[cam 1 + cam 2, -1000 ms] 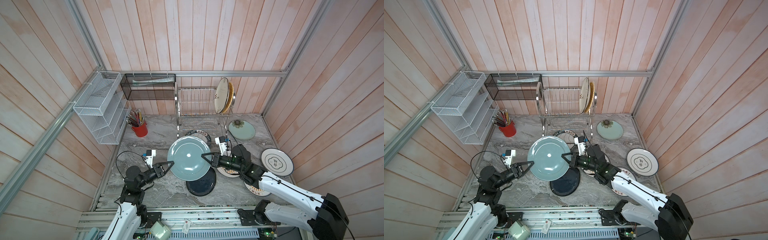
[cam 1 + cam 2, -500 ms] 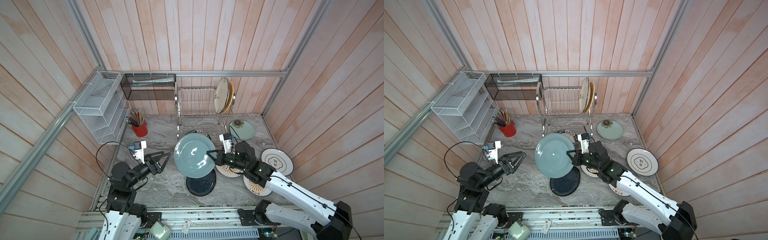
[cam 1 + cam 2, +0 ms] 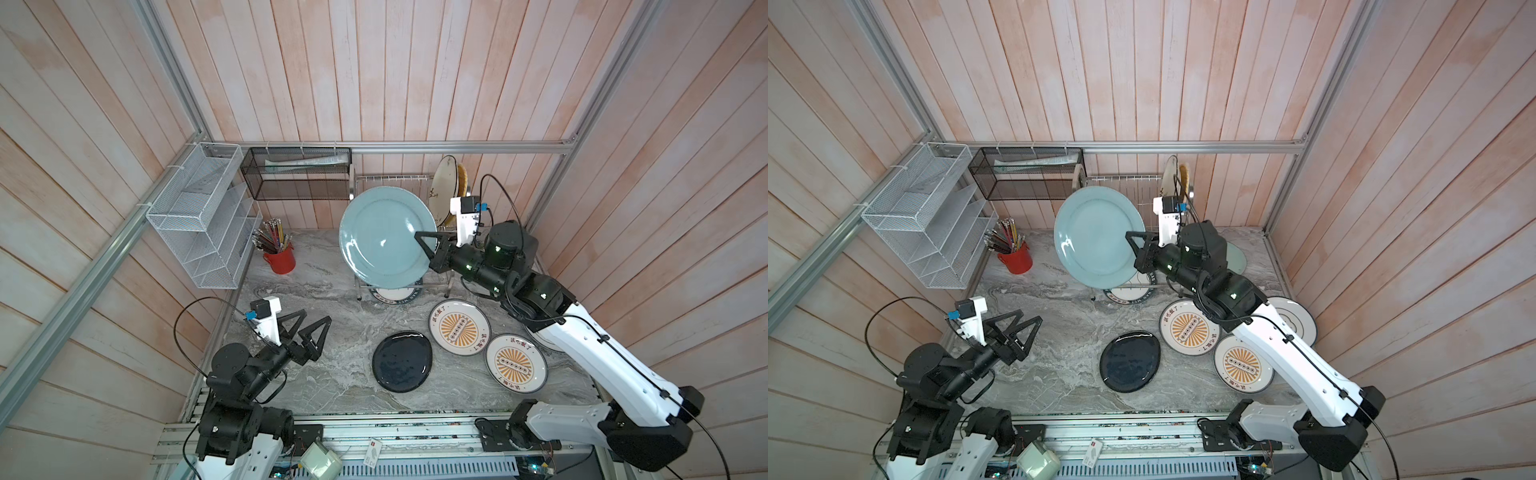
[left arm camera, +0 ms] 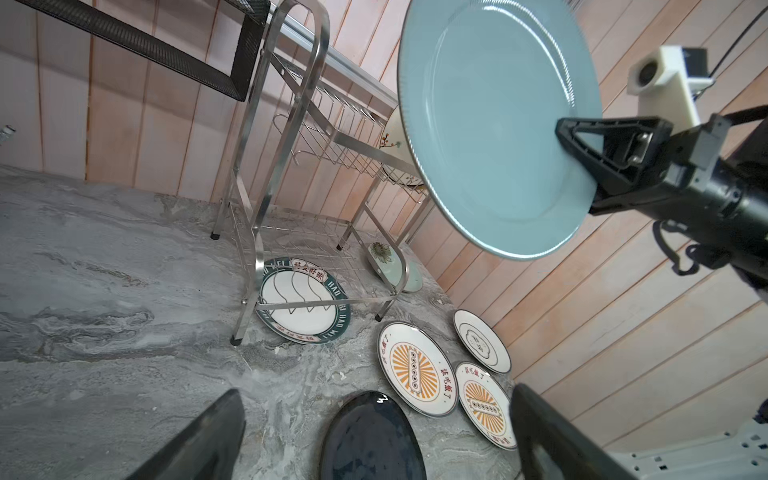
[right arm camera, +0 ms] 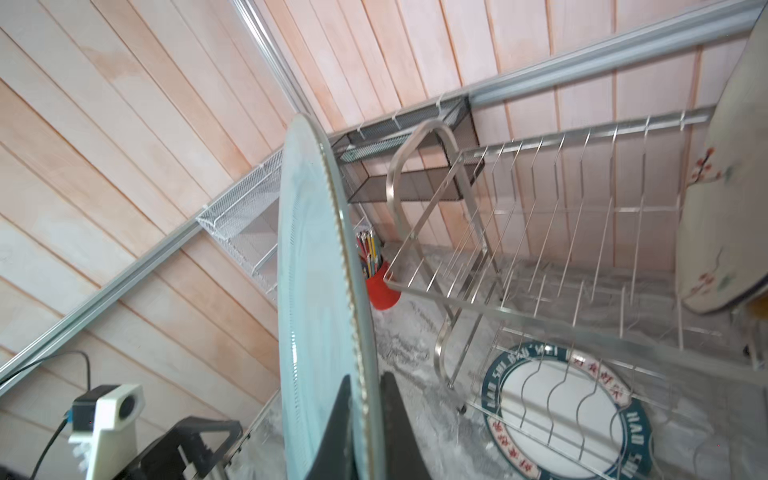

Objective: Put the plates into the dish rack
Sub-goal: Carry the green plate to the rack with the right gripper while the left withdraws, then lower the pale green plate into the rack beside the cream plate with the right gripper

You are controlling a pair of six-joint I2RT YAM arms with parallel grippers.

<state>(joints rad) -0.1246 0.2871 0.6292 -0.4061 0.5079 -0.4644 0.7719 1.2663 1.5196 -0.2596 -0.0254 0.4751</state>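
Note:
My right gripper (image 3: 417, 235) (image 5: 365, 386) is shut on the rim of a grey-teal plate (image 3: 382, 237) (image 3: 1096, 237) (image 4: 490, 133). It holds the plate raised and nearly on edge in front of the steel dish rack (image 3: 390, 178) (image 5: 436, 133). A cream floral plate (image 3: 442, 187) and a yellow plate (image 3: 461, 180) stand in the rack's upper tier. My left gripper (image 3: 316, 316) (image 4: 376, 399) is open and empty, raised at the front left. On the table lie a black plate (image 3: 402, 361), two orange-sunburst plates (image 3: 459, 327) and a green-lettered plate (image 4: 303, 307) under the rack.
A white mesh organiser (image 3: 199, 216) and a black mesh basket (image 3: 299, 174) hang on the back-left walls. A red cup of pencils (image 3: 280, 259) stands left of the rack. A blue-ring plate (image 3: 1296, 320) and a mint plate (image 4: 386, 257) lie at the right.
The left gripper let go of the grey-teal plate, opened wide and drew back to the front left. The right gripper carried the plate up and back toward the rack, tilting it on edge.

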